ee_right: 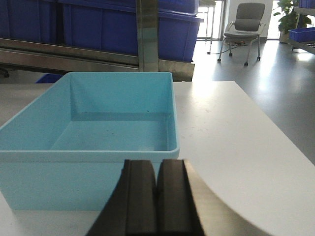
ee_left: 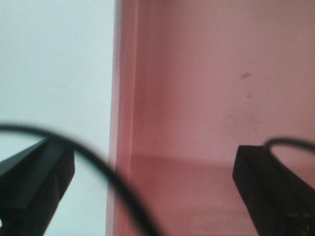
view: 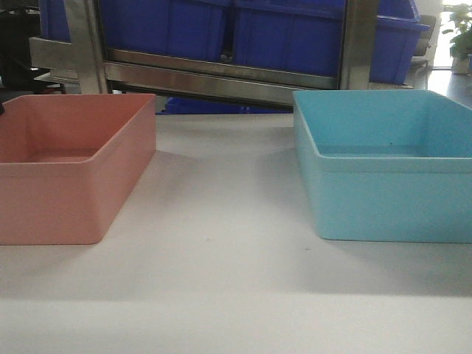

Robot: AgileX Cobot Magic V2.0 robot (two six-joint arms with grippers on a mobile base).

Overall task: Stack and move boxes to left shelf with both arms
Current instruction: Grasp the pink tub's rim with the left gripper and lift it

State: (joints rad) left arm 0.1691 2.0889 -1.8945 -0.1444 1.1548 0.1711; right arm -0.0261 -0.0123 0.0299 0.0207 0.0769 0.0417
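The table [view: 221, 280] is flat, matte and white, with a broad bare strip between the two bins and more bare top running to its right edge. Behind its far edge stands the steel rack [view: 221, 77], brushed silver rails and posts, carrying dark blue crates [view: 295, 37] (their tops are cut off by the picture). The salmon pink bin [view: 66, 192] sits toward the table's left edge and the light blue bin [view: 391, 199] toward the right, well apart. Both are smooth plastic, rectangular and open-topped, with rimmed edges and rounded corners, and each has its outer side out of frame. The left tool [ee_left: 155, 162] is spread wide astride the pink bin's side wall, one black blocky finger over the table, the other over the bin's inside; contact is too blurred to judge. The right tool [ee_right: 156, 169] has its fingers pressed together, holding nothing, well back from the blue bin's near wall. A thin black cable [ee_left: 98, 162] loops across the left wrist view.
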